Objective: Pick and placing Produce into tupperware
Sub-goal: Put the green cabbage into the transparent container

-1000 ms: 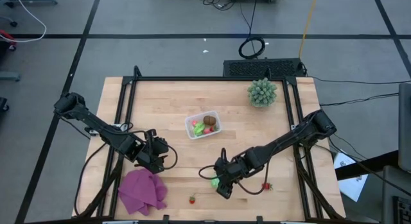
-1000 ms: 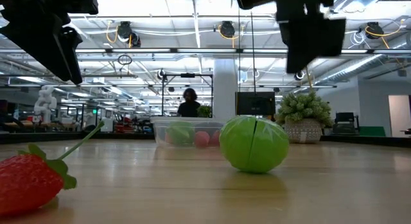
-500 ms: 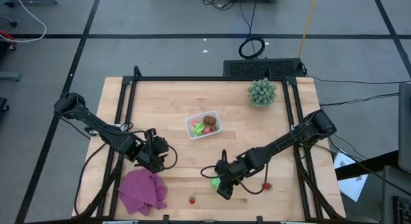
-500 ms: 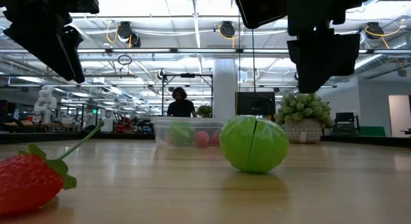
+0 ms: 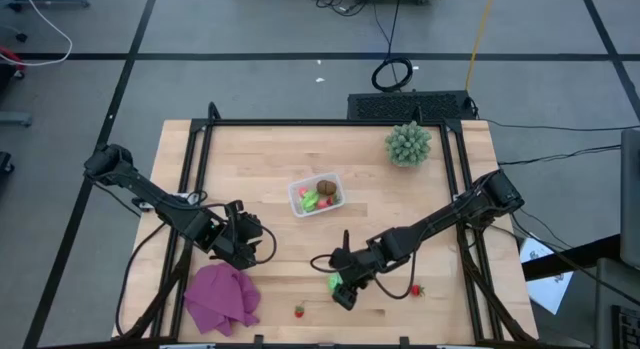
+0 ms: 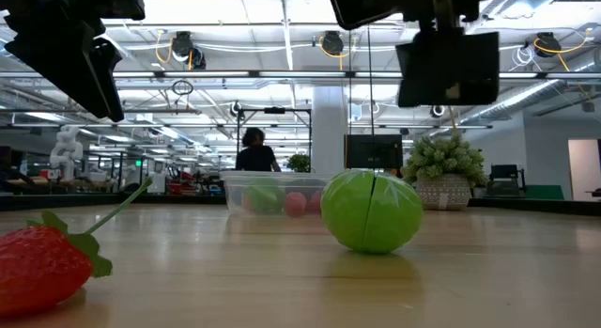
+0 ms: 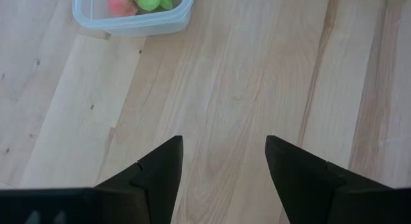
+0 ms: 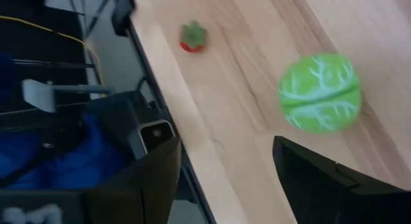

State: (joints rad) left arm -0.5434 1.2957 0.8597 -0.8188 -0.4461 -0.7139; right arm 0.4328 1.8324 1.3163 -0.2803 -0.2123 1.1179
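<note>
The right gripper [image 5: 340, 292] hangs with its fingers spread apart over a round, bright green toy cabbage with pale veins [image 8: 319, 92], which lies free on the pale wooden table [image 5: 260, 169] near the front edge; nothing is between the fingers. In the low view the cabbage [image 6: 372, 210] rests on the wood with the gripper well above it. The small clear plastic rectangular container with rounded corners [image 5: 317, 195] stands near the table's centre, apart from the cabbage, and already holds a brown oval piece, a green piece and red-pink pieces. Two small red toy strawberries with green tops remain outside it: one [image 5: 298, 311] near the front edge and one [image 5: 416, 289] to the right of the gripper.

The left gripper [image 7: 221, 166] waits with its fingers apart over bare wood beside a crumpled purple cloth [image 5: 222, 298]. A spiky pale-green potted plant [image 5: 408, 143] stands at the far right.

Risks, as judged from this arrangement:
- The cabbage is round and smooth; an off-centre descent would likely nudge it so that it rolls toward the table's front edge.
- A closure high on the curve could squeeze it out of the fingers.
- The container is light and narrow; a release off its centre could bounce the cabbage out or shift the container.
</note>
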